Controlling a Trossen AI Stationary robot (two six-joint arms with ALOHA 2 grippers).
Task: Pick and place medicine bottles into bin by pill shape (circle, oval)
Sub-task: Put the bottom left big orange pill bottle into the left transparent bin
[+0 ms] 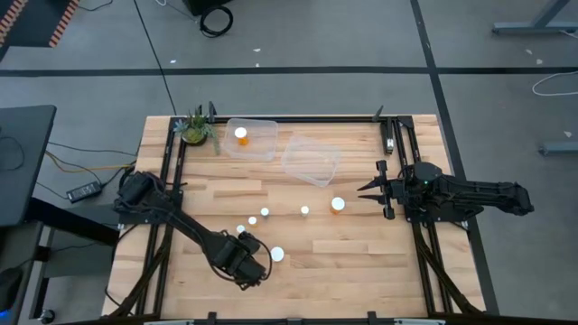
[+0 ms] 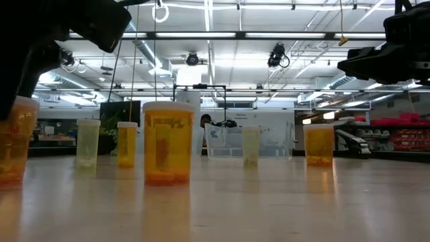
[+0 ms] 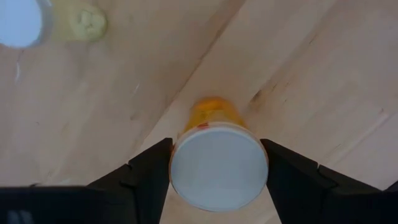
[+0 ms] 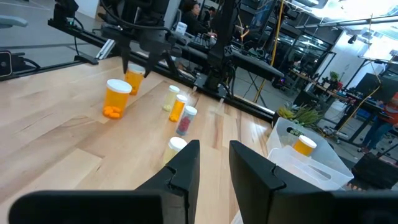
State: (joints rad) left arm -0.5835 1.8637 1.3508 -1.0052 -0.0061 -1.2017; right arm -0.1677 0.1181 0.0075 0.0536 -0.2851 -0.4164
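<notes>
We see the left claw (image 3: 217, 171) lowered over the near-left part of the light wooden slatted desk (image 1: 361, 257), its two dark fingers (image 3: 152, 174) standing on either side of a large orange plastic pill bottle with a round white cap (image 3: 217, 163). The fingers sit right against the cap's edges, and they are already gripping it. The bottle stands upright on the desk.

Just beside that claw, another large white-capped orange bottle (image 1: 277, 255) stands free. Farther in, a loose row of bottles runs across the middle of the desk: two small ones (image 1: 252, 218) near the left arm, one small one (image 1: 265, 212) a little beyond, another small one (image 1: 305, 210) at the centre, and a large orange one (image 1: 338, 204) towards the right.

At the far side sit two clear plastic rectangular bins. The left bin (image 1: 262, 144) holds one orange bottle (image 1: 241, 136); the right bin (image 1: 312, 161) lies just beside it, tilted. A small green potted plant (image 1: 195, 129) stands at the far-left corner.

The right claw (image 4: 214, 163) hovers above the right side of the desk, its fingers parted and holding nothing.
</notes>
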